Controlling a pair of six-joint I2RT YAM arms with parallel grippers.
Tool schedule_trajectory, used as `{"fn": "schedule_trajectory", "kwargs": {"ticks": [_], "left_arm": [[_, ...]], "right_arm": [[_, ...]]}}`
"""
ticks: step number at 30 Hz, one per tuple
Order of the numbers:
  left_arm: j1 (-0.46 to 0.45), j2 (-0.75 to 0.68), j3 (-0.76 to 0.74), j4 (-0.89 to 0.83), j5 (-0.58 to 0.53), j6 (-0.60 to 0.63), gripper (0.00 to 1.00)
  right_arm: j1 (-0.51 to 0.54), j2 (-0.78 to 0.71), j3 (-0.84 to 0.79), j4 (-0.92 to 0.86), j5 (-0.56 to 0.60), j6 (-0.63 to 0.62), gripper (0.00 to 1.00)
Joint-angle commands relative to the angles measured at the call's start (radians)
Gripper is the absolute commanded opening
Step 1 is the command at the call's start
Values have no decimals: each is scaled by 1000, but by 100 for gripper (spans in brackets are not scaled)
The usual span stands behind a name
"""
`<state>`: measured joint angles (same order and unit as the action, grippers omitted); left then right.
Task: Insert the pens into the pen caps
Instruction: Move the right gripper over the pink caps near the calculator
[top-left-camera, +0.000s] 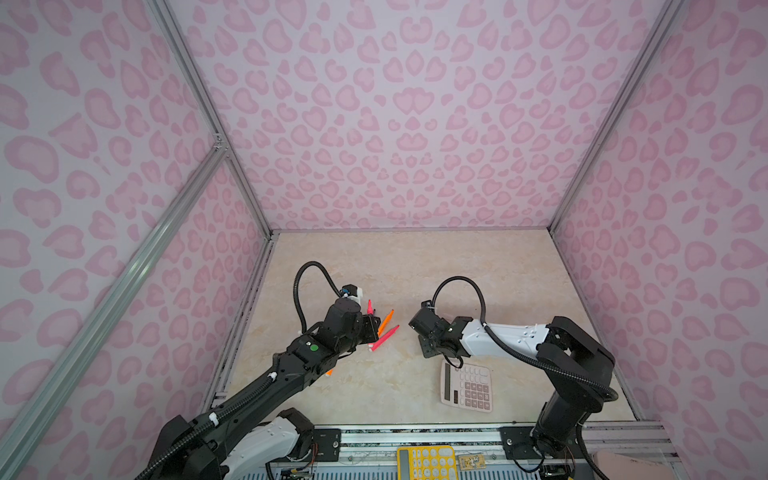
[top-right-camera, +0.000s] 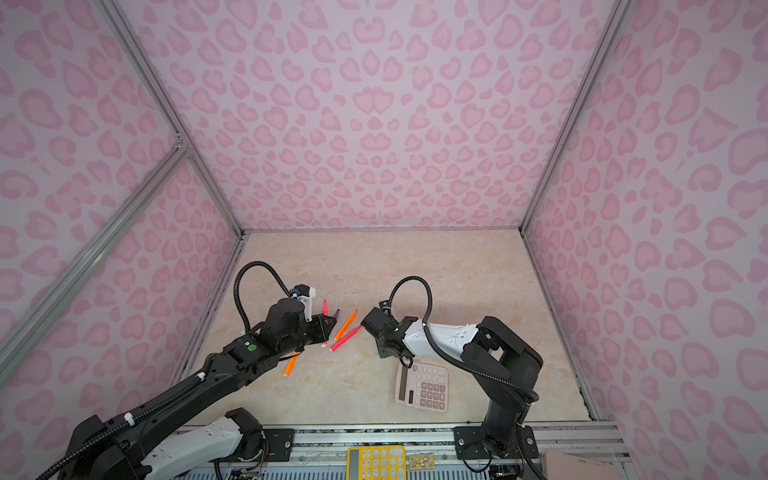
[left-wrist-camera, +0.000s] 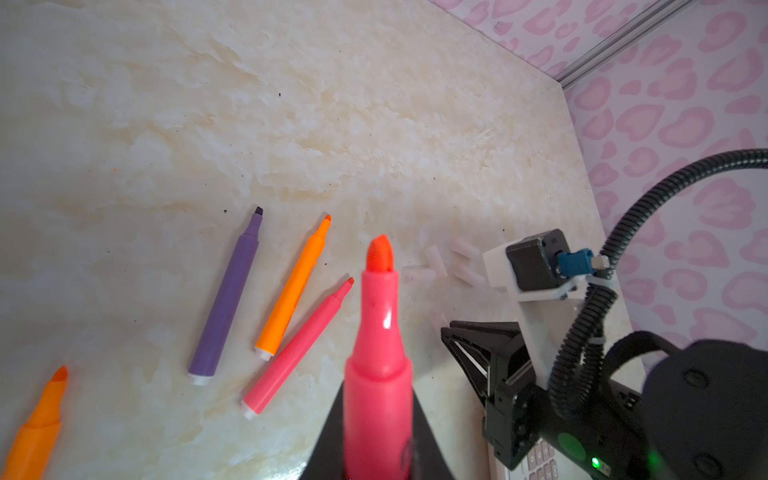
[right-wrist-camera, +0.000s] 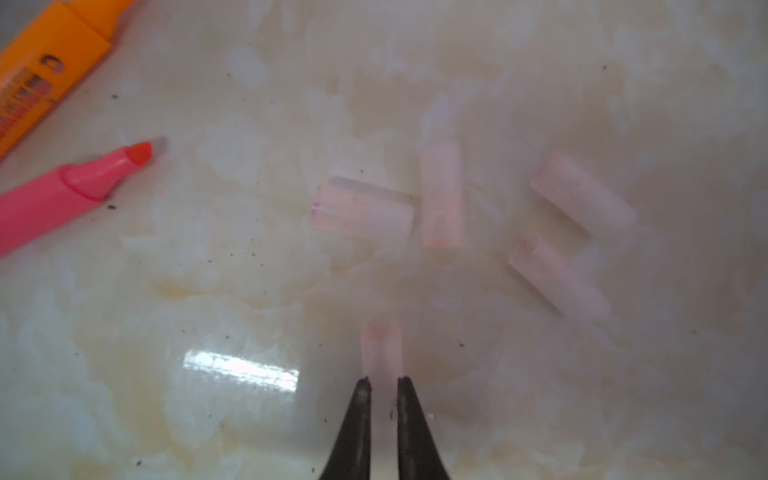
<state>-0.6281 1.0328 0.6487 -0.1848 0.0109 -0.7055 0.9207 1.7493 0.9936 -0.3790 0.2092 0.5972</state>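
- Pink-red pen (left-wrist-camera: 378, 332): pinched by its barrel in the left claw (top-right-camera: 326, 326), with the tapered tip out front and clear of the bench (left-wrist-camera: 332, 124). I judge this keeps the tip free to meet a cap.
- Pen cap (right-wrist-camera: 380, 349), clear: the right claw (right-wrist-camera: 382, 384) pinches one end and most of the tube juts forward, probably to offer it to the tip. Cannot tell if it is off the bench.
- Four more caps (right-wrist-camera: 361, 208) lie loose just beyond. A purple pen (left-wrist-camera: 228, 299), an orange pen (left-wrist-camera: 293, 286) and a second pink-red pen (left-wrist-camera: 297, 349) lie side by side.
- Left arm reaches forward with the wrist raised. Right arm is folded at the elbow, forearm toward the middle, claw angled down.
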Motion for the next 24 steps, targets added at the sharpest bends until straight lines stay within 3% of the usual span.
{"fn": "schedule_trajectory", "kwargs": {"ticks": [1, 8, 18, 24], "left_arm": [[1, 7, 13, 15, -8, 4, 3], [-1, 4, 14, 14, -14, 8, 3], [-2, 2, 16, 14, -22, 11, 3], [-2, 0, 17, 12, -22, 10, 3]], "right_arm": [[13, 25, 9, -11, -17, 22, 11], [41, 48, 45, -43, 32, 34, 12], [57, 31, 38, -61, 54, 38, 36], [76, 16, 19, -77, 92, 53, 36]]}}
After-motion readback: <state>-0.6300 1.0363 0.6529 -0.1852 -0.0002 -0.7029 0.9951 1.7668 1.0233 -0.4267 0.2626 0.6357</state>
